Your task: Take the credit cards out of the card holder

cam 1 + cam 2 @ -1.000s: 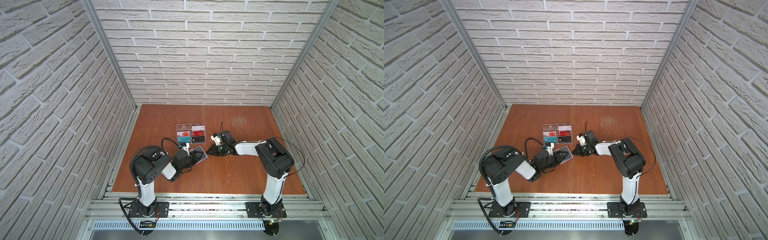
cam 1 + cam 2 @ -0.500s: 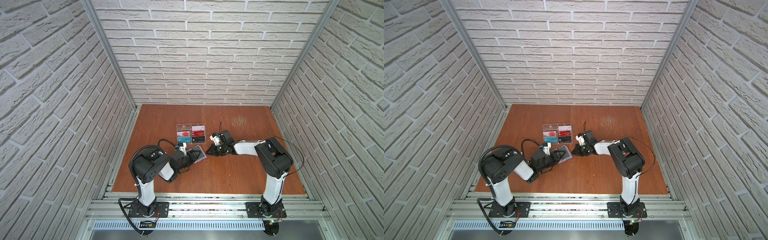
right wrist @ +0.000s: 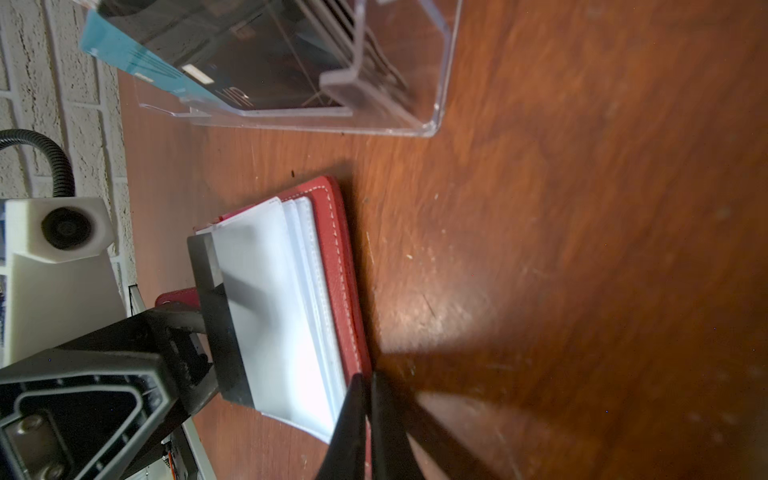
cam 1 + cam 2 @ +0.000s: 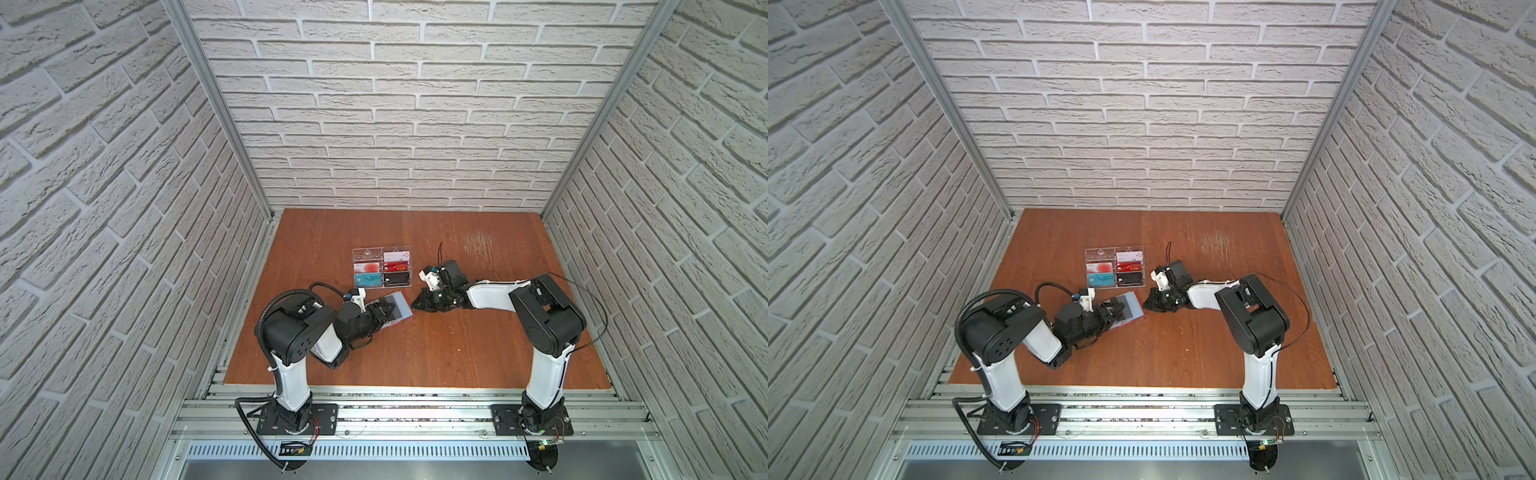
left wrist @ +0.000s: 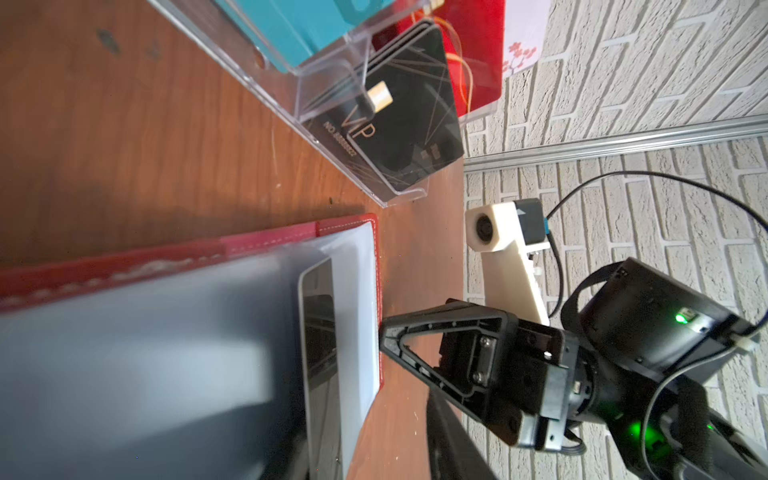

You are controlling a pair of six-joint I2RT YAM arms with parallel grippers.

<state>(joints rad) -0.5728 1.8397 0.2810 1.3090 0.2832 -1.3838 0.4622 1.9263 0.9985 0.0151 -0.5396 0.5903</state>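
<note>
jaws clamped on one end of the card (image 3: 205, 270) at left gripper (image 4: 384, 309), pressed together at right gripper (image 5: 384, 334), tip pinning the red edge of the holder (image 3: 336, 266). on the table (image 4: 457, 353), just beside the tray (image 4: 365, 254): holder, open. card partly out of its sleeve, not yet free; other sleeves unreadable.

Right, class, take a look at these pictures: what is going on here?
Two robot arms are working on a red card holder that lies open on the table. The right end effector is shut, with its tips at the holder's edge, seemingly pinning it. The left end effector grips a dark credit card by the end that sticks out of a translucent sleeve. The card is only partly out. The clear tray stands nearby, untouched.
</note>
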